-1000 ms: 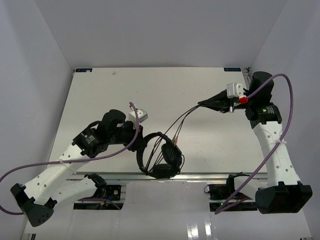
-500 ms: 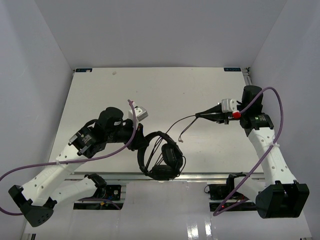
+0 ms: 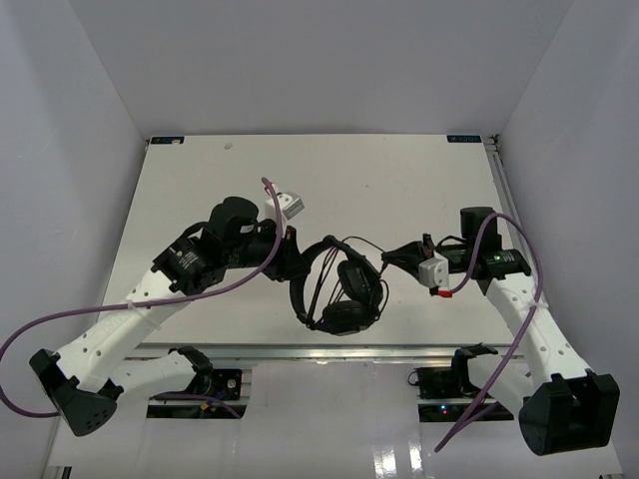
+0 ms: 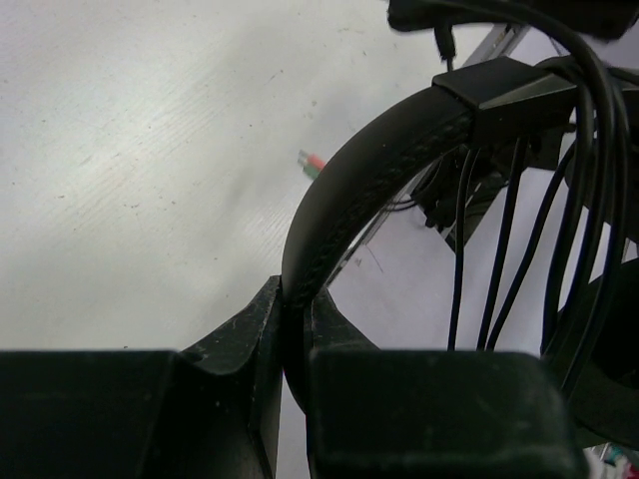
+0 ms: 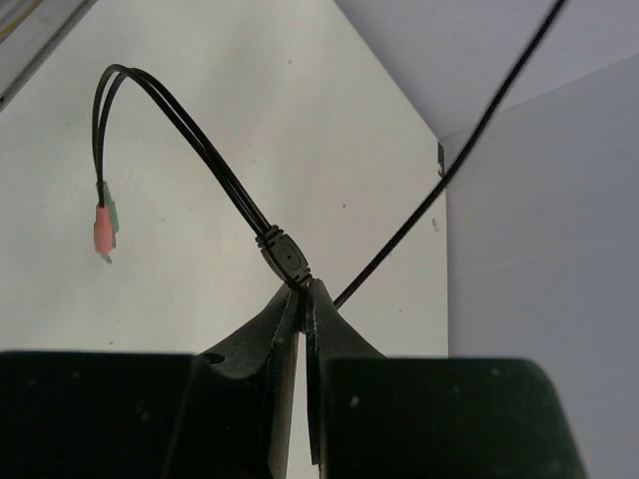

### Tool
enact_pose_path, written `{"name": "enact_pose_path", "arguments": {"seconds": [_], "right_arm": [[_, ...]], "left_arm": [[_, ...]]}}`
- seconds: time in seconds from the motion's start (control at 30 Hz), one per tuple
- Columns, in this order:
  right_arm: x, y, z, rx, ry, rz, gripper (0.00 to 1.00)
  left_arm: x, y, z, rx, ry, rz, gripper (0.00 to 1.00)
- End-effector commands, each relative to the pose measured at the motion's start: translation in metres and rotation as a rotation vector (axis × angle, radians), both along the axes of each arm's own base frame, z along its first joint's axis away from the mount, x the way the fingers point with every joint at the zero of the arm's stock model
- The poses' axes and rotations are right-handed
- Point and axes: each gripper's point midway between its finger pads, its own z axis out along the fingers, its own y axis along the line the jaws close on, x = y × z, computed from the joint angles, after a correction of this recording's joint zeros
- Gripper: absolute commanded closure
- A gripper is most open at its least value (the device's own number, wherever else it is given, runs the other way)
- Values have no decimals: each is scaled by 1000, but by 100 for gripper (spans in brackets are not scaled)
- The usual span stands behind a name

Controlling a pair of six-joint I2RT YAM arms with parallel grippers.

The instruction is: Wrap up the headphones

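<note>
— Black item, entry one: the headphones [image 3: 341,291]. Location?

— Near the front edge of the table [image 3: 200,180], midway between the two arms. The left gripper [image 4: 293,311] is clamped on the padded headband [image 4: 369,170]. The cups [image 3: 351,279] sit just to its right, with loops of cord across them.

— Entry two, the right gripper [image 5: 302,291]?

— Pinched together on the thin cord [image 5: 250,214], right at the small splitter [image 5: 285,256]. Two strands arch away from there and end in a pink and a green plug [image 5: 104,228].
</note>
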Motion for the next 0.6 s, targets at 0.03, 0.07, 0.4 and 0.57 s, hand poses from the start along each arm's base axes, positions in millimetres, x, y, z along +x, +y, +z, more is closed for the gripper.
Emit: {"name": "enact_pose_path", "arguments": {"seconds": [0.03, 0.07, 0.4, 0.57], "right_arm": [[0, -6, -35, -106, -210, -17, 92], [1, -6, -38, -123, -232, -19, 92], [3, -2, -59, -207, -418, -18, 89], [2, -1, -74, -232, -448, -10, 87]], "left_arm": [[27, -15, 28, -125, 27, 127, 100], [32, -18, 28, -136, 37, 143, 100], [81, -44, 21, -205, 182, 349, 100], [104, -54, 11, -205, 214, 422, 100]]}}
